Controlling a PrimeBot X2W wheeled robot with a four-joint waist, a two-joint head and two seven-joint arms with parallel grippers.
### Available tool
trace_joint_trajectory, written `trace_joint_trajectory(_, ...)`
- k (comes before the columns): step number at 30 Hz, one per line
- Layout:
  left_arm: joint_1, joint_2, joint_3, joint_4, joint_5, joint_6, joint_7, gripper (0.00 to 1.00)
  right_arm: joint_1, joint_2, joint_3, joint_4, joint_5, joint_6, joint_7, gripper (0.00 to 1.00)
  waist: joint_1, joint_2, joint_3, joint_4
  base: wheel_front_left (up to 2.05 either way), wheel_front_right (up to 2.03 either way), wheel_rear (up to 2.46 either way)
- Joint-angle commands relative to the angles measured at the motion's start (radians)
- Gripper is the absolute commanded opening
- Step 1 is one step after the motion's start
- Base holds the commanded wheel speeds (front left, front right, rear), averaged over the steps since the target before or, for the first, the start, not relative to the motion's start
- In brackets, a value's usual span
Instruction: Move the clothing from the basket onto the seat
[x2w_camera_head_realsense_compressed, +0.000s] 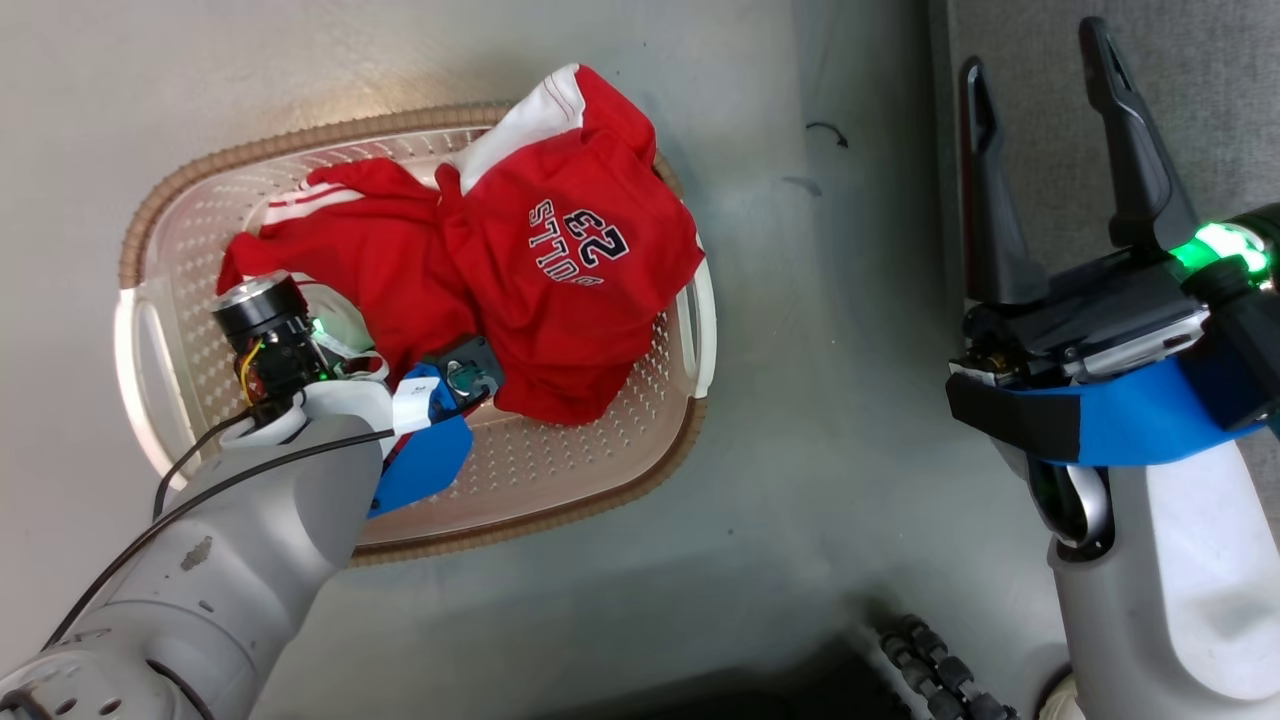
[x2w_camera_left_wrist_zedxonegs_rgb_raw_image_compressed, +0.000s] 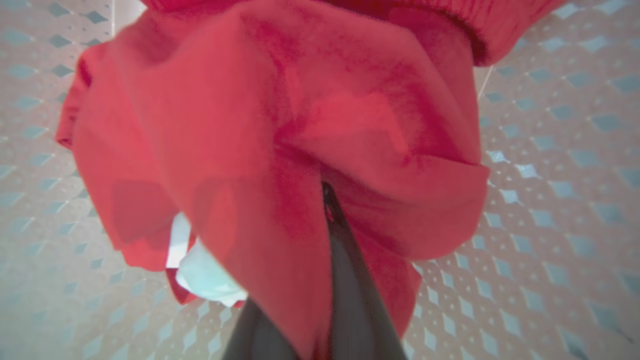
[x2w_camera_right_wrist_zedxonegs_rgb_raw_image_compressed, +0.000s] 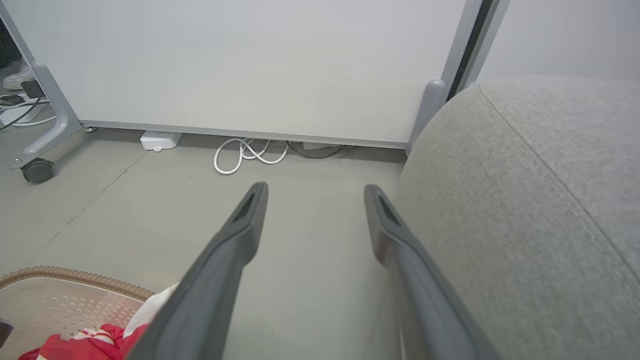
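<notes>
The cream perforated basket (x2w_camera_head_realsense_compressed: 560, 500) stands on the floor with the clothing in it. A red garment printed "BULLS 23" (x2w_camera_head_realsense_compressed: 570, 270) lies on top, reaching over the far rim. A plainer red piece (x2w_camera_head_realsense_compressed: 370, 250) lies to its left. My left gripper (x2w_camera_head_realsense_compressed: 470, 375) reaches down into the basket at the pile's near edge. In the left wrist view that gripper (x2w_camera_left_wrist_zedxonegs_rgb_raw_image_compressed: 327, 200) is shut on a bunched fold of red clothing (x2w_camera_left_wrist_zedxonegs_rgb_raw_image_compressed: 280, 125), with a bit of white cloth showing at the lower left. My right gripper (x2w_camera_head_realsense_compressed: 1035, 50) is open and empty beside the grey seat (x2w_camera_head_realsense_compressed: 1220, 100).
In the right wrist view my right gripper (x2w_camera_right_wrist_zedxonegs_rgb_raw_image_compressed: 315, 190) hovers over bare floor with the seat (x2w_camera_right_wrist_zedxonegs_rgb_raw_image_compressed: 525, 200) close on its right. Ahead stand a white panel on castors (x2w_camera_right_wrist_zedxonegs_rgb_raw_image_compressed: 250, 65) and a coiled white cable (x2w_camera_right_wrist_zedxonegs_rgb_raw_image_compressed: 250, 152). My base's dark roller wheel (x2w_camera_head_realsense_compressed: 930, 670) is at the bottom.
</notes>
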Motion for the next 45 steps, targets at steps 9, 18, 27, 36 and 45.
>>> trace_joint_trajectory(9,0.008,-0.034,-0.003,-0.006,-0.049,-0.001,-0.083,0.00,-0.009,-0.004,-0.001,0.020,0.001,0.000,-0.003,1.00,-0.0001,0.0001,-0.082,0.018,0.00,0.00,0.00)
trace_joint_trajectory(18,0.060,-0.003,-0.001,-0.048,-0.144,-0.001,-0.224,0.00,0.022,-0.004,0.000,0.051,-0.006,0.000,-0.003,1.00,-0.0001,0.0001,-0.193,0.057,0.00,0.00,0.00)
trace_joint_trajectory(27,0.101,-0.019,0.004,-0.067,-0.252,-0.001,-0.315,0.00,0.049,-0.004,-0.005,0.088,-0.018,0.000,-0.003,1.00,-0.0001,0.0001,-0.309,0.107,0.00,0.00,0.00)
trace_joint_trajectory(36,0.144,-0.047,0.025,-0.072,-0.353,-0.001,-0.393,0.00,0.095,-0.004,-0.018,0.122,-0.022,0.000,-0.003,1.00,-0.0001,0.0001,-0.428,0.140,0.00,0.00,0.00)
trace_joint_trajectory(45,0.186,-0.061,0.101,-0.153,-0.446,-0.001,-0.426,0.00,0.163,-0.004,-0.029,0.152,-0.019,0.000,-0.003,1.00,-0.0001,0.0001,-0.549,0.167,0.00,0.00,0.00)
